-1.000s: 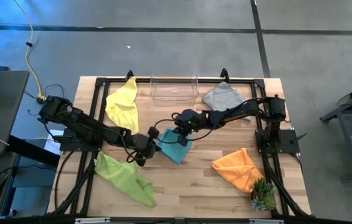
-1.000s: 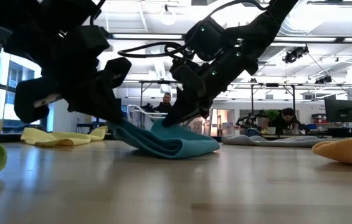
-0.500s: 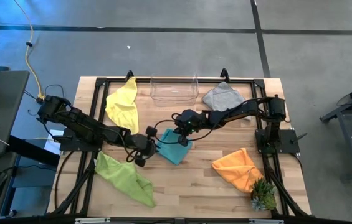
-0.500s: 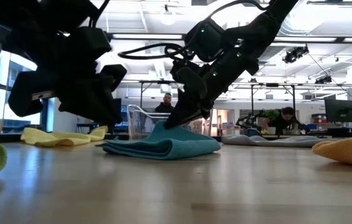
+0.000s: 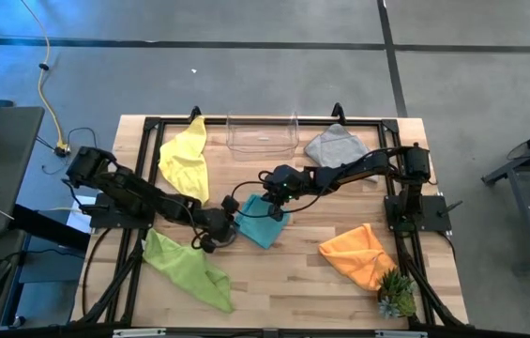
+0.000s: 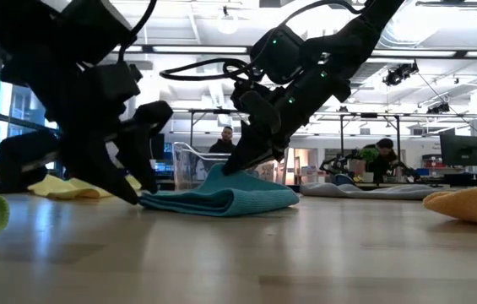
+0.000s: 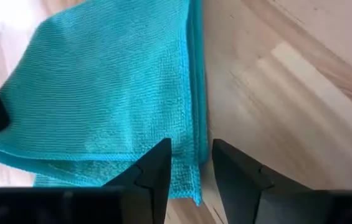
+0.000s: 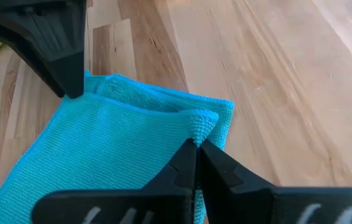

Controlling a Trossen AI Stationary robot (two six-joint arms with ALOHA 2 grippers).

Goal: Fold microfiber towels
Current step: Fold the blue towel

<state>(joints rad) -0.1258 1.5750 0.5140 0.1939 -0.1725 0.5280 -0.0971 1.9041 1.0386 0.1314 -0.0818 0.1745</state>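
The teal towel [image 5: 265,223] lies folded mid-table. The right gripper [image 5: 275,210] pinches its 12 o'clock corner; the left gripper [image 5: 219,233], at 9 o'clock, has let go. A tug could undo the fold

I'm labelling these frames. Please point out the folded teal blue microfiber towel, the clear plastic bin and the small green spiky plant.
Folded teal blue microfiber towel [image 5: 263,226]: high view, middle of cloth.
Clear plastic bin [image 5: 262,145]: high view, near rim.
Small green spiky plant [image 5: 397,295]: high view, centre of leaves.

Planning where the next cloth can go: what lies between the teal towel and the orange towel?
Only bare table, seen in the high view, between the teal towel and the orange towel.
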